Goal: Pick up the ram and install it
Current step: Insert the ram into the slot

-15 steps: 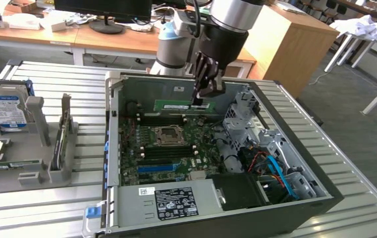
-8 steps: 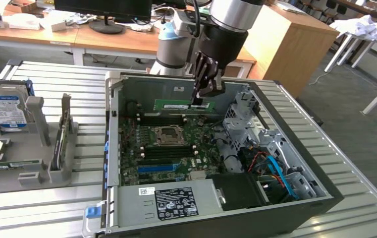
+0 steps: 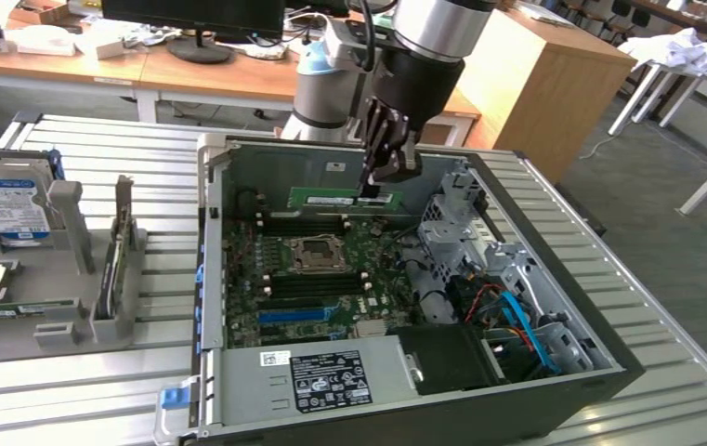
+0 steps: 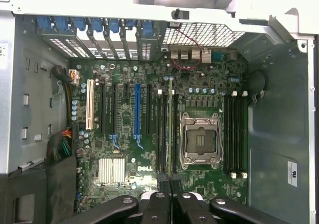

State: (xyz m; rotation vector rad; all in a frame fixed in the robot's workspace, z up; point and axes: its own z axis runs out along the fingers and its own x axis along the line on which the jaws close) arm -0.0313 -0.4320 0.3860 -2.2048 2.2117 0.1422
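Pincer [image 3: 382,189] clenched on the ram [image 3: 334,199]: we see it gripping the green stick near its end toward the exterior view's right, held level over the motherboard [image 3: 291,297]. At the exterior view's left, a hard drive [image 3: 6,206] stands in a grey holder [image 3: 71,223] on the tabletop [image 3: 68,381]. Further right sits the open computer case [image 3: 213,279]. From the wrist we see the ram edge-on, lined up over the memory slots [image 4: 162,134] beside the processor socket [image 4: 201,140].
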